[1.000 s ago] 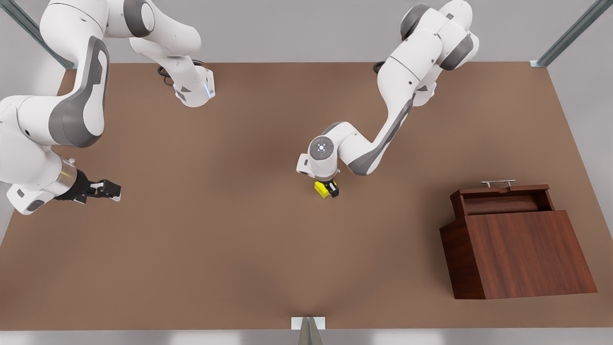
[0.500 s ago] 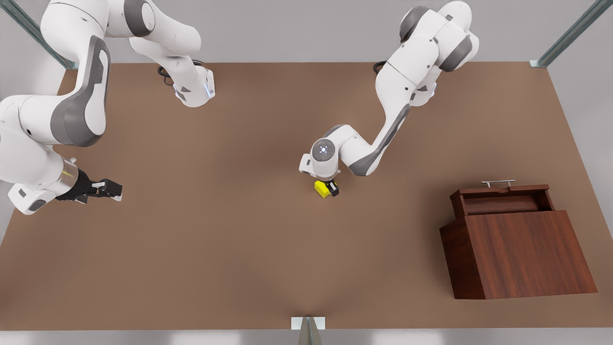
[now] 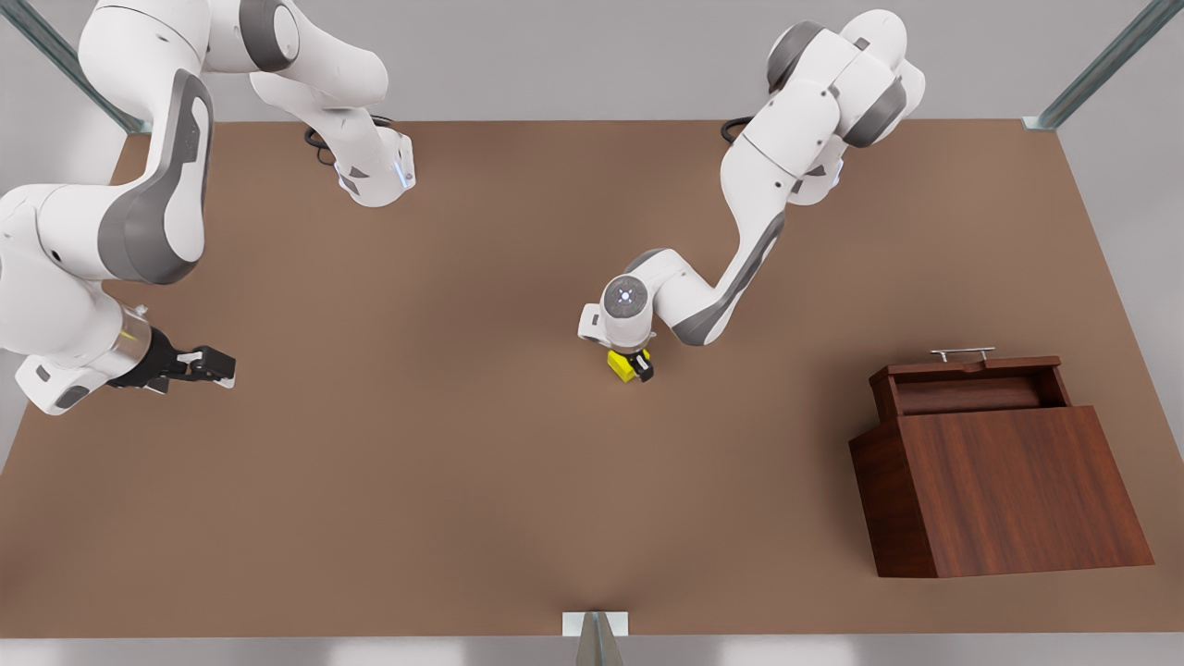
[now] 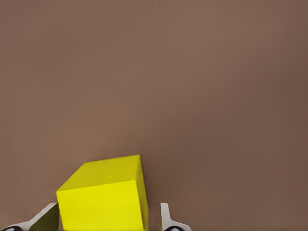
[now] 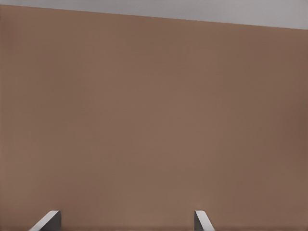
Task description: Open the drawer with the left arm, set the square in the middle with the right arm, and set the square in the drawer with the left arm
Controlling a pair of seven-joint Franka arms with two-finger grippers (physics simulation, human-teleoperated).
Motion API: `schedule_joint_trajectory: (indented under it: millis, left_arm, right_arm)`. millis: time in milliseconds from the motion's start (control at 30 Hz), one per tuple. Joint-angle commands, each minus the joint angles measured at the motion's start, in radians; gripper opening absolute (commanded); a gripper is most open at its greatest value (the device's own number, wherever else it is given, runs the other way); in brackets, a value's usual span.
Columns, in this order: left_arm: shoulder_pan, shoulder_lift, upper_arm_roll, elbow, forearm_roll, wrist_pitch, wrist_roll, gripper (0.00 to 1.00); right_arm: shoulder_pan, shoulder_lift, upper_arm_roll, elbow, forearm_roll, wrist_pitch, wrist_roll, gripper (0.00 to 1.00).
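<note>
Looking at the front view: left hand [image 3: 635, 368] low at mid-table, straddling the square [image 3: 619, 363], which rests on the table [image 3: 462, 481]. Drawer [image 3: 971, 387] already pulled open, well apart toward the front view's right, silver handle [image 3: 962, 352] on its far edge. Right hand [image 3: 215, 366] waiting near the front view's left edge, spread and empty. Plain matte brown surface, grey walls, metal struts [image 3: 1101, 65] at the corners.

Turning to the left wrist view: square [image 4: 103, 197] sitting skewed between parted fingers [image 4: 166, 219], one side close, a gap on the other. Likely trouble: closing off-centre on a turned cube, twisting or squeezing it out; later, clipping the drawer front in transit.

Ending with the right wrist view: fingertips [image 5: 48, 220] wide apart over bare table [image 5: 154, 120], grey wall [image 5: 192, 8] beyond.
</note>
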Motion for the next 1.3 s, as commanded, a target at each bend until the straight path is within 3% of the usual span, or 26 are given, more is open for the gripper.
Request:
schedule_joint_trajectory:
  millis: [0, 167, 233, 300, 600, 900, 1067, 1267]
  left_arm:
    - [-0.002, 0.006, 0.000, -0.002, -0.001, 0.017, -0.086, 1.00]
    - [-0.003, 0.026, 0.000, -0.002, 0.006, 0.040, -0.085, 1.00]
    - [-0.003, 0.026, 0.001, -0.003, 0.007, 0.038, -0.085, 0.89]
    - [-0.003, 0.028, 0.001, -0.006, 0.007, 0.037, -0.085, 0.72]
    - [-0.006, 0.040, 0.012, -0.005, 0.006, 0.040, -0.085, 0.64]
    - [0.047, 0.003, 0.015, -0.008, -0.057, 0.020, -0.114, 0.68]
    - [0.073, -0.244, 0.081, -0.008, -0.083, -0.254, -0.499, 0.68]
    - [0.303, -0.474, 0.081, -0.006, -0.086, -0.409, -0.922, 0.68]
  right_arm:
    - [0.001, -0.001, 0.000, 0.000, 0.000, 0.000, -0.002, 1.00]
    - [0.001, -0.001, 0.000, 0.001, 0.001, 0.000, -0.002, 1.00]
    - [0.001, -0.001, 0.000, 0.001, 0.001, 0.000, -0.002, 1.00]
    - [0.000, -0.001, 0.000, 0.001, 0.001, 0.000, -0.004, 1.00]
    - [-0.002, -0.001, 0.000, 0.001, 0.003, 0.000, -0.004, 1.00]
    - [-0.003, -0.001, 0.000, 0.001, 0.001, 0.000, -0.004, 1.00]
    - [-0.003, 0.000, 0.000, 0.001, 0.003, 0.002, -0.005, 1.00]
    - [-0.003, 0.000, 0.000, 0.001, 0.003, 0.002, -0.005, 1.00]
